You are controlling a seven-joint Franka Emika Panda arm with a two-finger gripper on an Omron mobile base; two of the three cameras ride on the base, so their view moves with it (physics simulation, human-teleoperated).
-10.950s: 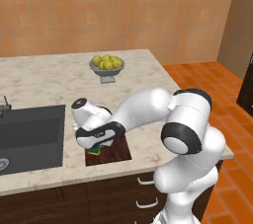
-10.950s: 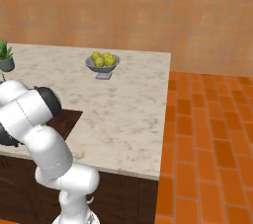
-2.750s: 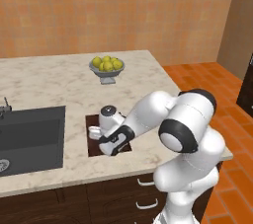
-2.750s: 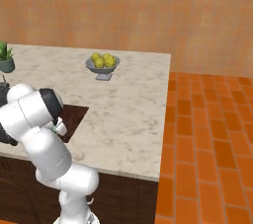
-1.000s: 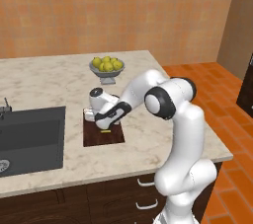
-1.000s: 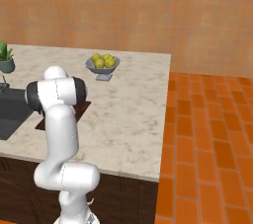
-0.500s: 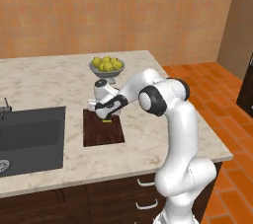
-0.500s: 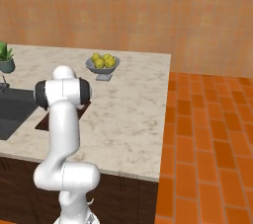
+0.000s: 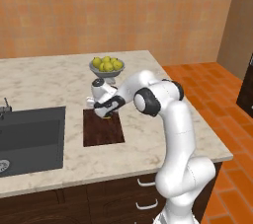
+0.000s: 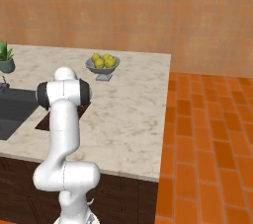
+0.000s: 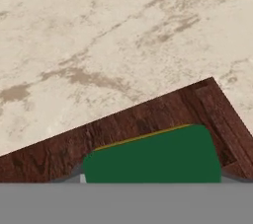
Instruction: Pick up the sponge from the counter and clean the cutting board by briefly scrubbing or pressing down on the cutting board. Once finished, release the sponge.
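Left base view: hand [image 9: 105,113] low over the far end of the cutting board [image 9: 103,128], pointing down at it. Fingers closed partway on a small block, a sliver of yellow showing at the tips, so grasping the sponge [image 9: 106,117]. Sponge right at the board's surface near its far edge; contact with the wood too small to judge. Board lying flat on the bench [image 9: 44,82], long axis running away from the camera toward the wall, just right of the dark sink [image 9: 30,136]. Bowl of lemons [image 9: 106,65] farther back on the bench, apart from the board.

Right base view: arm rising in front and covering most of the board [image 10: 83,111]; a dark brown strip visible beside the arm, and another corner lower left. Hand hidden behind the arm's upper joint. Lemon bowl [image 10: 103,64] standing near the middle back of the bench [image 10: 133,109], a small potted plant [image 10: 6,56] at the far left, sink [image 10: 15,109] at the left edge.

Hand view: green top of the sponge [image 11: 153,156] broad at the bottom, a thin yellow line along its upper edge, long axis lying across the picture and slightly tilted up to the right. Sponge over the wood grain of the board [image 11: 59,151], close to the board's corner [image 11: 210,92]. Marbled bench [image 11: 99,35] beyond the board's edge. Fingertips themselves not distinguishable here
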